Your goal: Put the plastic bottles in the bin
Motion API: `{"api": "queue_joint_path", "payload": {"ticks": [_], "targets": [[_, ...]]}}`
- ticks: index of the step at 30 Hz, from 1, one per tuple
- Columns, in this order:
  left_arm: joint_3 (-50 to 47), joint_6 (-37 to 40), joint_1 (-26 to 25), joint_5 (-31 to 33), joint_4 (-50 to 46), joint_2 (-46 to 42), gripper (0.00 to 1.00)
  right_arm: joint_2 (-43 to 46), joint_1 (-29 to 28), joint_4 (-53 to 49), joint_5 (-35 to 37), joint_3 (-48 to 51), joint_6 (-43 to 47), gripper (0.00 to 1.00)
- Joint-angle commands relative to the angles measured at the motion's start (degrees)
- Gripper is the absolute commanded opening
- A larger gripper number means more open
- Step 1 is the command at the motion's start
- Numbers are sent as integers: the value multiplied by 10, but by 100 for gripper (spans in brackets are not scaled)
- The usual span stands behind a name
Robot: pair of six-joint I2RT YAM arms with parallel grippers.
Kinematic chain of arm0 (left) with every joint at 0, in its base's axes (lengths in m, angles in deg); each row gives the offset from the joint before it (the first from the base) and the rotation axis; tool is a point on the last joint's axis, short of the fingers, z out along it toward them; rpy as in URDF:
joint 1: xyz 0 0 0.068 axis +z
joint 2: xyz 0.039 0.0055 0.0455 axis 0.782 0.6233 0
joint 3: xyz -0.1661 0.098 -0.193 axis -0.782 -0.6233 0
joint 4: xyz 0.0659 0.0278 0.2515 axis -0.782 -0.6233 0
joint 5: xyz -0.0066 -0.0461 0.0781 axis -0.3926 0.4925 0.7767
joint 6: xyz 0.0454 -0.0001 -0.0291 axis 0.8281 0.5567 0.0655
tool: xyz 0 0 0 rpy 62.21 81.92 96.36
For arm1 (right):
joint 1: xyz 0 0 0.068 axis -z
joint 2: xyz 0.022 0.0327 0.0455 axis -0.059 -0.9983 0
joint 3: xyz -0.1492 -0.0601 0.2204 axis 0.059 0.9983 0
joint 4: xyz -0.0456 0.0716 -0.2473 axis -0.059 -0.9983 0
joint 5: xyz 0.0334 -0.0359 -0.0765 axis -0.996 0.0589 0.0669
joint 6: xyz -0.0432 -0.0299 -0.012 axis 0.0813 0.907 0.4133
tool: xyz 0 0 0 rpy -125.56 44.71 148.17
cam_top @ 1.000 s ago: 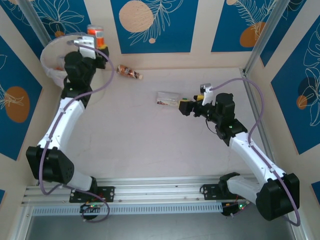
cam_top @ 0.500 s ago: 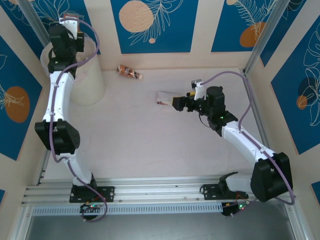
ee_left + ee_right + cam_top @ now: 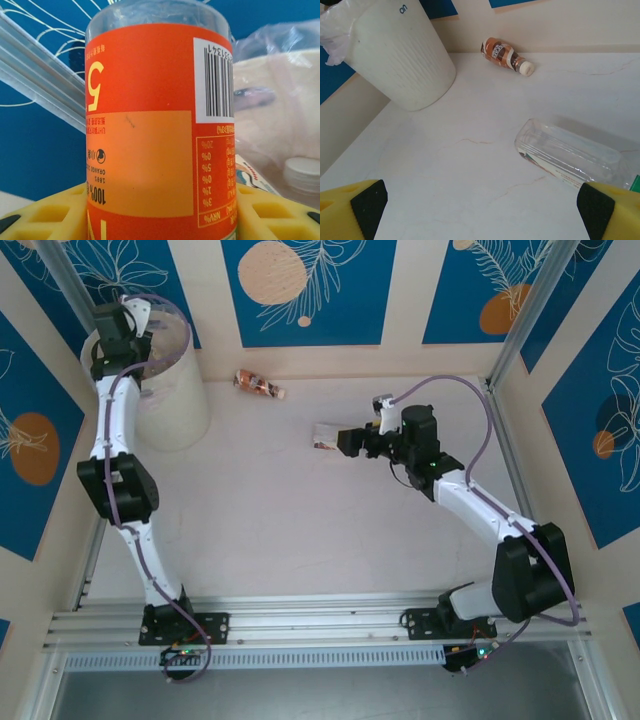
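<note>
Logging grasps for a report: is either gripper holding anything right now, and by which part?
The left gripper holds an orange-labelled bottle, clamped across its labelled body from both sides. The right gripper is open and holds nothing.

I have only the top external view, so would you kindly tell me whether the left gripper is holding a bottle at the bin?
Observer: Yes, the left wrist view shows the left gripper clamped on an orange-labelled bottle.
Operator: Thank you. Are the right gripper's jaws open?
Observer: Yes, the right gripper stands wide open, with the clear flattened bottle lying on the table just ahead, not yet between the fingers.
</note>
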Motion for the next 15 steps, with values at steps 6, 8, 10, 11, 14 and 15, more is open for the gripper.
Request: {"api": "queue_joint_path", "payload": {"ticks": [6,8,10,11,14,15], "targets": [[37,36,10,24,53,2,98,-12,-10,-8,6,-24,9,100],[36,23,15,49,58,-5,100,-8,-11,-8,9,-21,10,100],[31,11,19,66,63,-14,100,-4,-11,-8,12,-18,12,100],[31,5,20,85,67,-17,100,-2,-11,-8,13,-16,12,99],[30,-14,25,105,63,-23,100,4,-11,-7,16,-12,13,100],[30,-23,25,107,60,-25,100,7,-12,-7,17,-10,14,100]]}}
